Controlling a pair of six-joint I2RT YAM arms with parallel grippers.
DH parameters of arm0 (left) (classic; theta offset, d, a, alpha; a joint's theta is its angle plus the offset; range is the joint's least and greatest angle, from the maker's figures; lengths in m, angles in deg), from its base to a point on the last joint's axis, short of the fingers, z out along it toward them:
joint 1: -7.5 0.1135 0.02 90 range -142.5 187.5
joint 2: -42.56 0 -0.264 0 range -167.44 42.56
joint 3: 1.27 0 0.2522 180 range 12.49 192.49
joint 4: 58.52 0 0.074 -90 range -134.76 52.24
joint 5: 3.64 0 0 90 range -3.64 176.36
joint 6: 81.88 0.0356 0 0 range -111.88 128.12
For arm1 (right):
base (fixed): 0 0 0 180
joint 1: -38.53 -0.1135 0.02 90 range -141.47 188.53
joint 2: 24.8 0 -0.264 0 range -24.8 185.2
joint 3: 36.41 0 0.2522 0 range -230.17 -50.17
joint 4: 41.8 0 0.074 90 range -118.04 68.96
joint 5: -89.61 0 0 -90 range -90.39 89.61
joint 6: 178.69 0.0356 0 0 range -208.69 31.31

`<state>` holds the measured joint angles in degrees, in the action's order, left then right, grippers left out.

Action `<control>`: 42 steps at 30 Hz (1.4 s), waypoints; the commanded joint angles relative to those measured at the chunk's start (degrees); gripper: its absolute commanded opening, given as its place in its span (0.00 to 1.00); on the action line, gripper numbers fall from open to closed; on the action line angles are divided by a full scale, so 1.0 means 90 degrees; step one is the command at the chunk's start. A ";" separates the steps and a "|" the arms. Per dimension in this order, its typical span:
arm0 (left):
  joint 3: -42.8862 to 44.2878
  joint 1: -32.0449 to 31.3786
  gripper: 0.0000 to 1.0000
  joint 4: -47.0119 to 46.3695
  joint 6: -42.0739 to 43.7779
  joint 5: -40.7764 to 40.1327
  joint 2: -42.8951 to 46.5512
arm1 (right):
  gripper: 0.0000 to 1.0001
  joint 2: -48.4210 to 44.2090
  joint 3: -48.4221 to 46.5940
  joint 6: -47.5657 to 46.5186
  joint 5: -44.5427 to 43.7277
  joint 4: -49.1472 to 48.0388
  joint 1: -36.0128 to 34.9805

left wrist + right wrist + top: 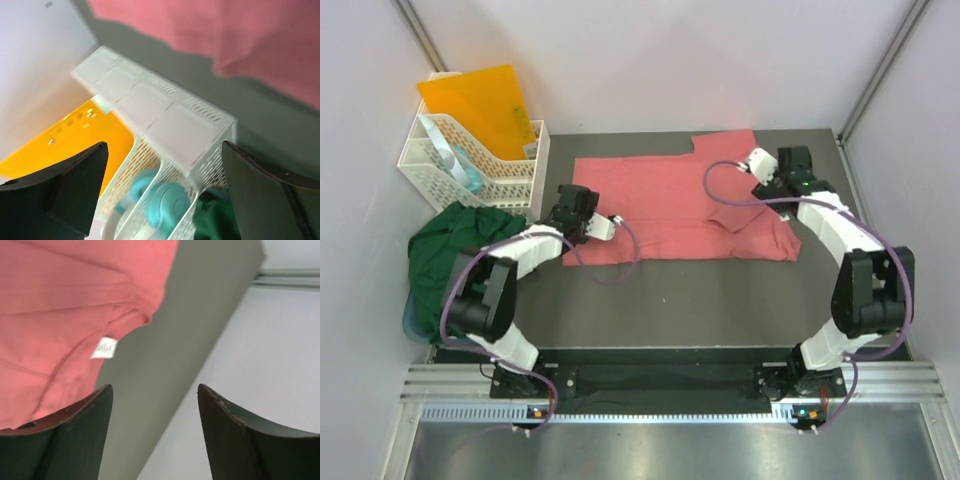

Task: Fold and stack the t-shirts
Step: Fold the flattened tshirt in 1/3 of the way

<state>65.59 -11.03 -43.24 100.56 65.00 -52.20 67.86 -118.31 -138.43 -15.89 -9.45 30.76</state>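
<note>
The salmon-pink t-shirt (680, 205) lies spread flat across the middle of the dark table, with one part folded over near its right end. Its white neck label (104, 348) shows in the right wrist view. The dark green t-shirt (450, 245) lies bunched at the table's left edge, below the basket. My left gripper (563, 203) is open and empty at the pink shirt's left edge, pointing at the basket (150, 105). My right gripper (788, 160) is open and empty above the pink shirt's far right corner; its jaws (155, 390) frame bare table and wall.
A white plastic basket (470, 165) stands at the back left and holds an orange folder (480, 105) and a teal roll (167, 197). Walls close in the table on the left, back and right. The green shirt (215, 220) touches the basket's near side.
</note>
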 commanded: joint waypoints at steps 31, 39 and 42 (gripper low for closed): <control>-0.0920 -0.0041 0.91 -0.0218 -0.0115 0.0148 0.0060 | 0.34 0.1042 -0.0456 -0.0070 0.3725 0.3511 0.1908; -0.1241 -0.0032 0.88 -0.0413 0.0148 0.0030 0.0012 | 0.19 0.1003 -0.0330 -0.0128 0.3520 0.3472 0.1986; -0.1330 -0.0032 0.88 -0.0559 0.0236 -0.0067 -0.0096 | 0.14 0.0984 -0.0291 -0.0148 0.3461 0.3452 0.1996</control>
<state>55.18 -11.27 -45.29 100.76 65.83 -51.76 77.06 -121.78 -138.62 15.30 22.31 47.76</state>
